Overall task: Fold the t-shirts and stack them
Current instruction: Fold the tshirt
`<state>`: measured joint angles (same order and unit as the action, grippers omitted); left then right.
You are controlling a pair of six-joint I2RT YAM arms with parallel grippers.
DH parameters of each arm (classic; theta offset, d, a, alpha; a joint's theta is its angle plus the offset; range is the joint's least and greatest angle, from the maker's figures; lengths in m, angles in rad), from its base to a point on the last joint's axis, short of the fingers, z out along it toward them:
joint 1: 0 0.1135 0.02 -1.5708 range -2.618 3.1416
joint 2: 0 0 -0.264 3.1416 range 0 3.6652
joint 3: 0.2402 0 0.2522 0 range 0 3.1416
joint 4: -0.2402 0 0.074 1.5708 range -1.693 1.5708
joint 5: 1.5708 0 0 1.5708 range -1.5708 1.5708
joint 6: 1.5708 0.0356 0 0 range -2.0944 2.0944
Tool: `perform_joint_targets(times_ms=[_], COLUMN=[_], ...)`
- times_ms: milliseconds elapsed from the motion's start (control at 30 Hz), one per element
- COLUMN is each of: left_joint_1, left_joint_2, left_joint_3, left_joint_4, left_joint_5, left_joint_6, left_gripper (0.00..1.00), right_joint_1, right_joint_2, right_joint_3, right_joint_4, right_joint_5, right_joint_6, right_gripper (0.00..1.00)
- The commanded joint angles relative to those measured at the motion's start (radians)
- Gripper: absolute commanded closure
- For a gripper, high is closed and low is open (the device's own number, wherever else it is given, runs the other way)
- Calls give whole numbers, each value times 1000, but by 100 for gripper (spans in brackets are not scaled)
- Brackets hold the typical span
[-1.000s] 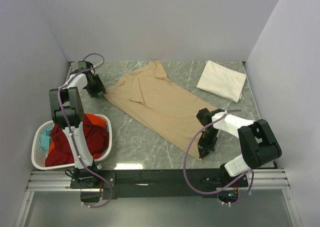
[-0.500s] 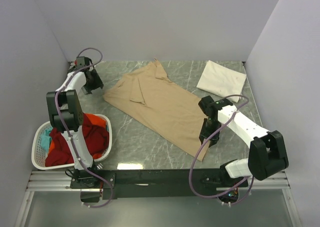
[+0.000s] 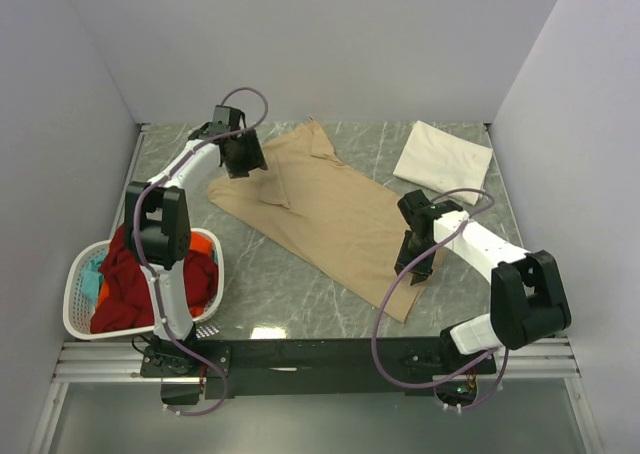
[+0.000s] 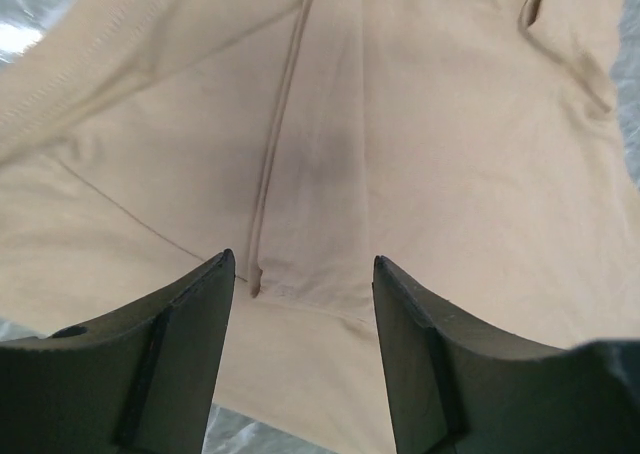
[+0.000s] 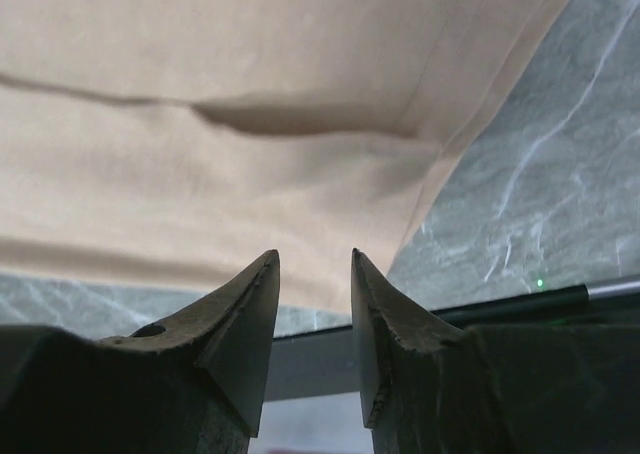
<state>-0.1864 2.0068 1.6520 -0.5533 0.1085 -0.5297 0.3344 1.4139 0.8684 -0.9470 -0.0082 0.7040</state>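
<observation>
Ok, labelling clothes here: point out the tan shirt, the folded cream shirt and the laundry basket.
tan shirt (image 3: 330,214): top view, mid body.
folded cream shirt (image 3: 443,161): top view, centre.
laundry basket (image 3: 76,304): top view, left rim.

Tan t-shirt (image 3: 330,214), cream-white t-shirt (image 3: 443,161), red t-shirt (image 3: 125,279) — white basket (image 3: 76,299), grey veined-marble table (image 3: 280,284)

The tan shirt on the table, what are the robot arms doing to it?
Two robot arms are set to fold it. The tan shirt lies spread on the table. The left claw hovers open over its upper part, the right claw open near its bottom edge. Neither holds it.
</observation>
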Motion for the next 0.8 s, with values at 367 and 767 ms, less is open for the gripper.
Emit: perform_joint_targets(times_ms=[367, 767], left_joint_1=[-53, -74], left_joint_2=[67, 81], left_joint_3=[9, 0], left_joint_4=[-71, -108], left_joint_5=[-56, -105], left_joint_6=[-21, -18], left_gripper=[47, 54], right_joint_1=[-63, -69], right_joint_2=[49, 54], right_joint_3=[-9, -17], right_joint_4=[91, 93], right_joint_5=[13, -15], right_joint_6=[-44, -46], right_gripper=[60, 60])
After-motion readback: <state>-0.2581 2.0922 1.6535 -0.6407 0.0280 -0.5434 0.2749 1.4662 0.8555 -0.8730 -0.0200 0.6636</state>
